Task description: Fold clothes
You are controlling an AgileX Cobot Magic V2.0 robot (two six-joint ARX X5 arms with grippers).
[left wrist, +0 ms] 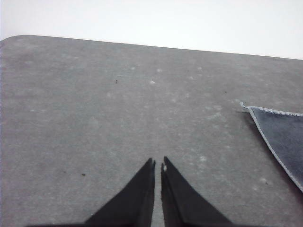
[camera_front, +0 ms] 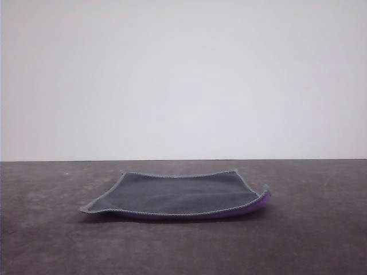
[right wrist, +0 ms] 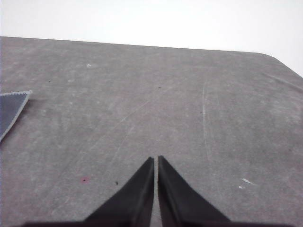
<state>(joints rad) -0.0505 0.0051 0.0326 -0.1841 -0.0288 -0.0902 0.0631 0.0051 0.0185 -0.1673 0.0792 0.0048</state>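
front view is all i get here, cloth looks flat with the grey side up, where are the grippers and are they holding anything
Observer: The left gripper is shut on nothing, over bare table.
Operator: and the right one
Observer: The right gripper is shut too, holding nothing, also over bare table.
Operator: either one touching the cloth
Observer: No. Each wrist view catches just a corner of the cloth off to the side, apart from the fingertips.

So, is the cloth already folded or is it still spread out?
Spread out. The cloth lies as one open layer on the table, dark grey face up, with purple showing only under its raised right edge.
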